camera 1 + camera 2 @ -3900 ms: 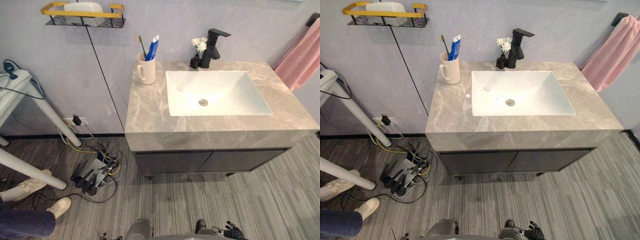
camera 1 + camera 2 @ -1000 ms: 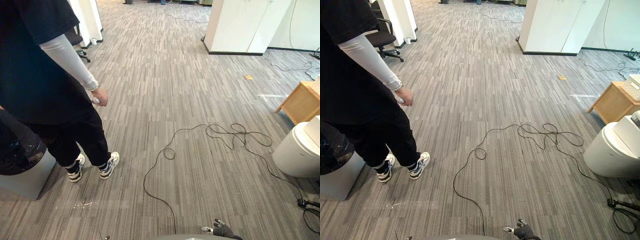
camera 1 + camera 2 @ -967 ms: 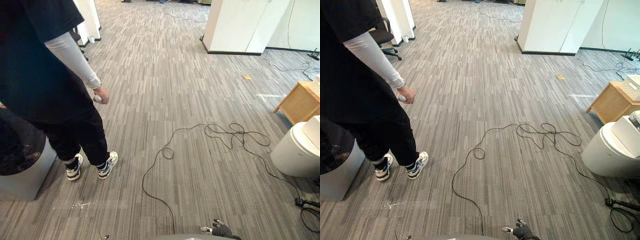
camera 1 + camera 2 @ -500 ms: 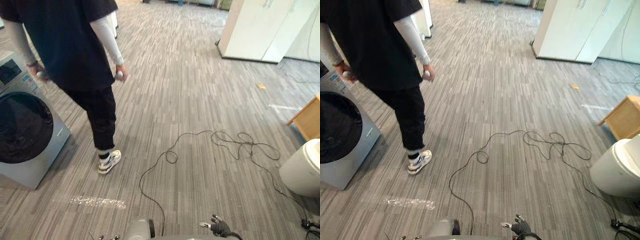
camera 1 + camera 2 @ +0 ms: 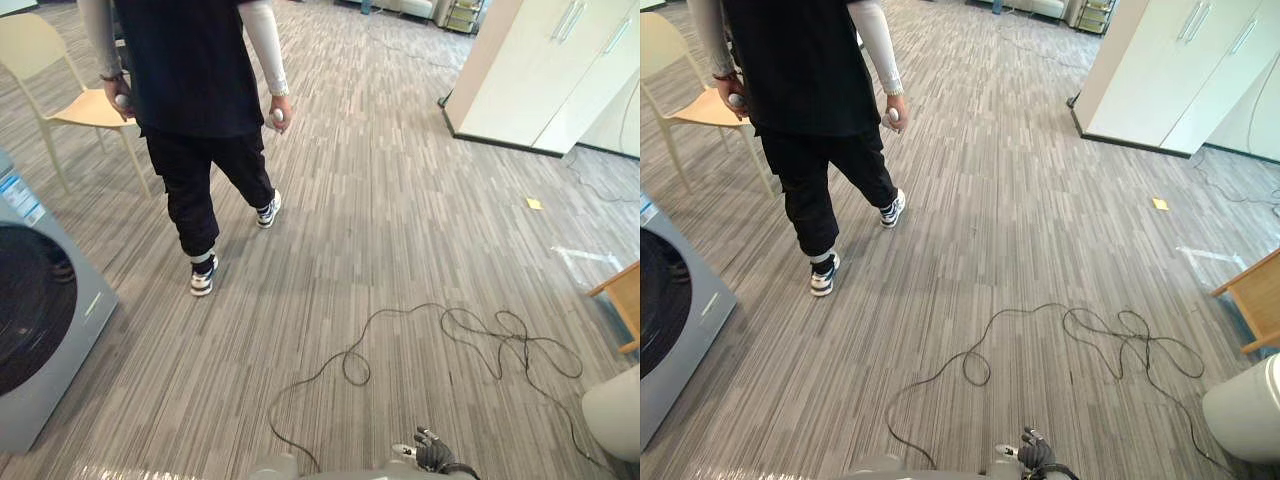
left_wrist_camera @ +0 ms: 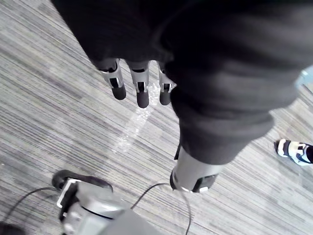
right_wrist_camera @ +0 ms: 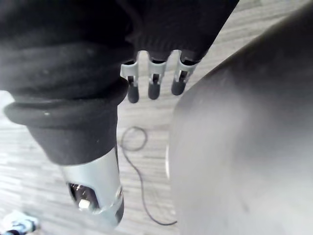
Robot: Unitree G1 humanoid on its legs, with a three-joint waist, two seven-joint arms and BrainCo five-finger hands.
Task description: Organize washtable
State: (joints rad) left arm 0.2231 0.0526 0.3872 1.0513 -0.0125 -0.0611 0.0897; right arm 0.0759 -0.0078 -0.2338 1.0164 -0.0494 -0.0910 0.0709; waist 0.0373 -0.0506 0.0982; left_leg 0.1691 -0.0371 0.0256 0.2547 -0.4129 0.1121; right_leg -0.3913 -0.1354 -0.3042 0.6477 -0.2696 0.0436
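Both hands hang over the floor (image 5: 400, 200).
The left hand (image 6: 139, 88) and right hand (image 7: 154, 85) have straight fingers and hold nothing. A person (image 5: 190, 80) is at 11 o'clock, a washing machine (image 5: 45, 330) at 9.

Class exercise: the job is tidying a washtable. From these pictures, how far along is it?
Done: seemingly all the tidying. In hand: nothing; the left hand and right hand hang open over the floor. Left: seemingly nothing, since the washtable stood tidy earlier and the head views now face a person and a washing machine.
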